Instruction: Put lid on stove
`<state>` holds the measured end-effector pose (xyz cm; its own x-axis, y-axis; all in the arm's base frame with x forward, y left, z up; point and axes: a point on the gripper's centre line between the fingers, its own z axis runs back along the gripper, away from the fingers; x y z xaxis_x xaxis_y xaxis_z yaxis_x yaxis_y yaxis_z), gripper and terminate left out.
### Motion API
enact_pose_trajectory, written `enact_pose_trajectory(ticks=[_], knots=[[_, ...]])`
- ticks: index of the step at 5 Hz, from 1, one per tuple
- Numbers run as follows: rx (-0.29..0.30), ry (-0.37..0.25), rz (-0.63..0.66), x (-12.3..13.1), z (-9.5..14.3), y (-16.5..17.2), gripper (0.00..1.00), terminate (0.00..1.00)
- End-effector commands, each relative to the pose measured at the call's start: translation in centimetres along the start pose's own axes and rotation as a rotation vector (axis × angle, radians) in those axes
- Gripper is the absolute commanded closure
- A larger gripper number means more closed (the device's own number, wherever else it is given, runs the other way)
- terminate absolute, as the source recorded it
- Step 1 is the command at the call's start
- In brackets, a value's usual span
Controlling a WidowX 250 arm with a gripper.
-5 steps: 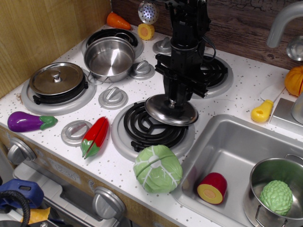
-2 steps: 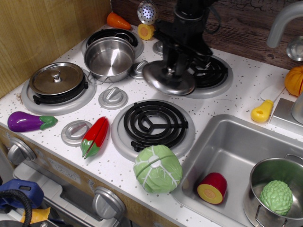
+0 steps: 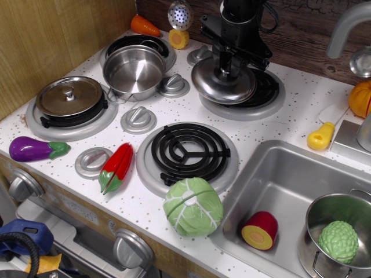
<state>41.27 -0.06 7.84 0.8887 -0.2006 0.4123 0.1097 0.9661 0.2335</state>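
The shiny domed steel lid (image 3: pixel 223 82) hangs tilted over the left part of the back right burner (image 3: pixel 261 90) of the white speckled stove (image 3: pixel 278 124). My black gripper (image 3: pixel 225 70) comes down from above and is shut on the lid's centre knob. I cannot tell whether the lid's lower edge touches the burner rim. The front burner (image 3: pixel 186 152) is bare. A duller steel lid (image 3: pixel 69 95) lies on the left burner.
A steel pot (image 3: pixel 134 69) sits on the back left burner. A cabbage (image 3: pixel 192 207), red pepper (image 3: pixel 117 167) and eggplant (image 3: pixel 35 149) lie along the front. The sink (image 3: pixel 284 185) at right holds a pot with a green vegetable (image 3: pixel 338 240). Grey dial knobs (image 3: pixel 138 119) dot the cooktop.
My gripper carried the lid from above the front burner back and to the right, and it now hangs over the back right burner.
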Motion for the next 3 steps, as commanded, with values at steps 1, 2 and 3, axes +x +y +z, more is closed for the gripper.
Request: enact_pose_trajectory(ticks=[1,2,3], knots=[[-0.003,-0.13,0.016,2.1,-0.5,1.1,1.0,0.0],[-0.026,-0.163,0.003,2.6,-1.7,1.1,1.0,0.0],[-0.05,-0.183,-0.037,3.3,-2.8,0.9,1.0,1.0]])
